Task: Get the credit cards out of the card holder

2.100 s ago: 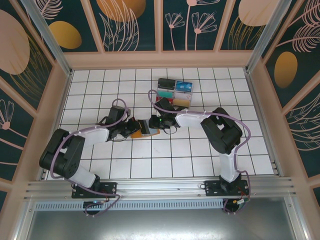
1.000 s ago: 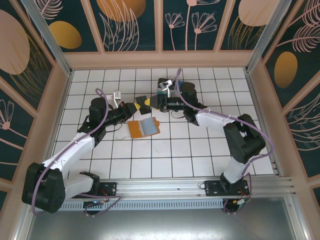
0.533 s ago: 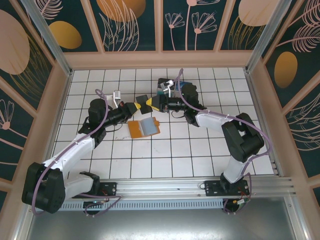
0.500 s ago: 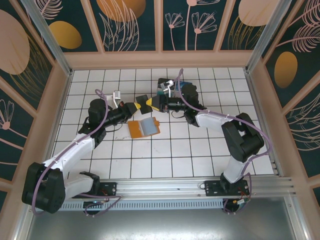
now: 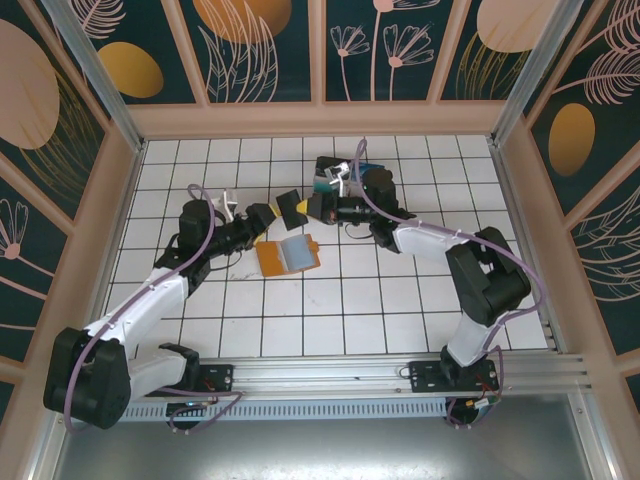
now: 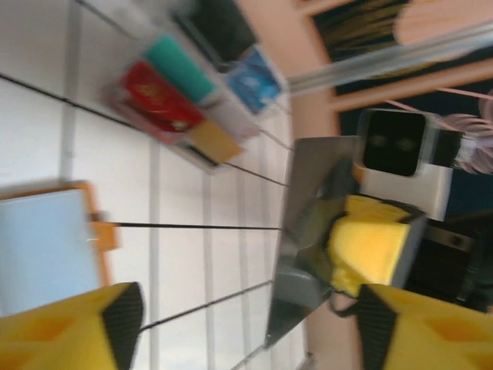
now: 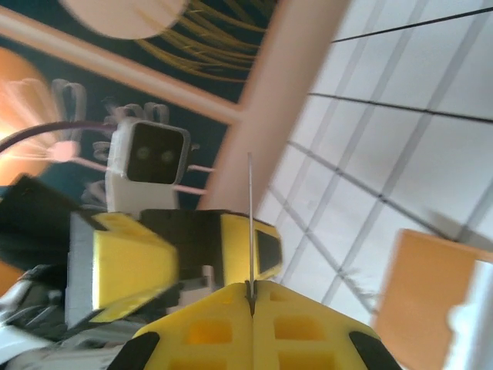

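One dark credit card (image 5: pixel 290 208) is out of the card holder (image 5: pixel 288 256): two seconds ago both grippers were down on the holder, and now the right gripper (image 5: pixel 304 207) is clamped on the card in the air just beyond it, so I judge one extraction done. The left gripper (image 5: pixel 262 214), fingers apart, faces the card closely. The card's short axis runs out from the right fingertips toward the left gripper; the holder lies open on the counter (image 5: pixel 340 300), pockets up.

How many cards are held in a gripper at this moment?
1: a card pinched in the right gripper, in the air beyond the open wallet. The left gripper is open and holds none. More may sit hidden in the wallet.
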